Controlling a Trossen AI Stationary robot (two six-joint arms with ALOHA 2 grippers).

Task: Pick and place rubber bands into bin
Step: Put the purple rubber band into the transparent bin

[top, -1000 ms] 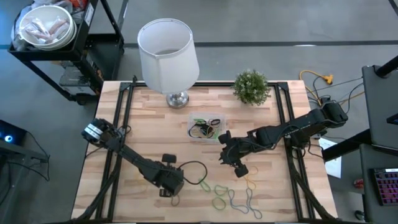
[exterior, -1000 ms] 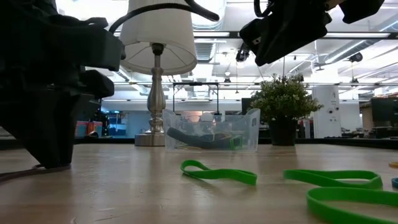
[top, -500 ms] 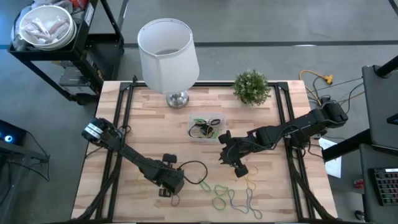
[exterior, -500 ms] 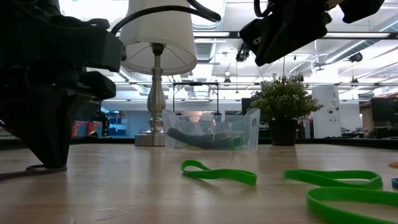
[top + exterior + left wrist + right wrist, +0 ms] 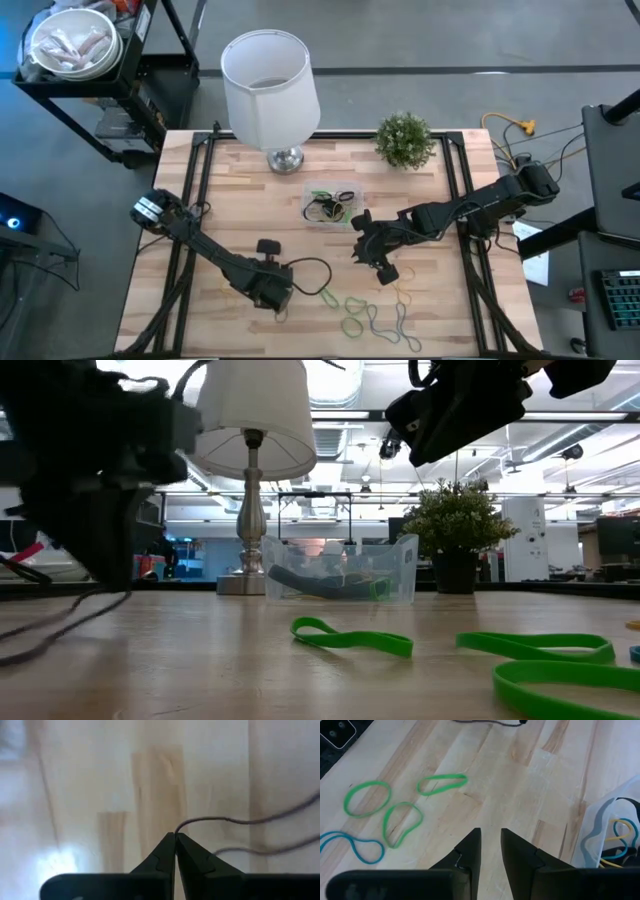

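Left wrist view shows the left gripper (image 5: 175, 836) with its two dark fingers pressed tight together. A thin grey-brown rubber band (image 5: 235, 820) comes out from the very tip, so it looks pinched there. The band runs off to the right of the frame, and a second strand lies lower right.

In the high view the left gripper (image 5: 268, 288) is low and left of the middle, over the wooden table (image 5: 250, 200). The right gripper (image 5: 375, 250) sits right of the middle, just below the clear bin (image 5: 352, 199), its fingers a little apart with nothing between them.

The bin is in the middle of the high view, below the lamp (image 5: 270, 75). It already has some bands in it. More green rubber bands (image 5: 352, 304) lie at the bottom middle, with a blue one (image 5: 355, 849) near them in the right wrist view.

What could go wrong? The grip is only at the very tip, and the band is thin and stretchy. It could slip out on the way to the bin. It could also drag along the table and catch the green bands close by. If it hangs long, part may flop over the bin's wall and stay outside.

The bands are soft, thin, bendy loops. The bin is smooth, see-through plastic with round corners. The table is pale wood strips, hard and flat. The lampshade is white and round, and a small green plant (image 5: 404, 138) stands at the upper right.
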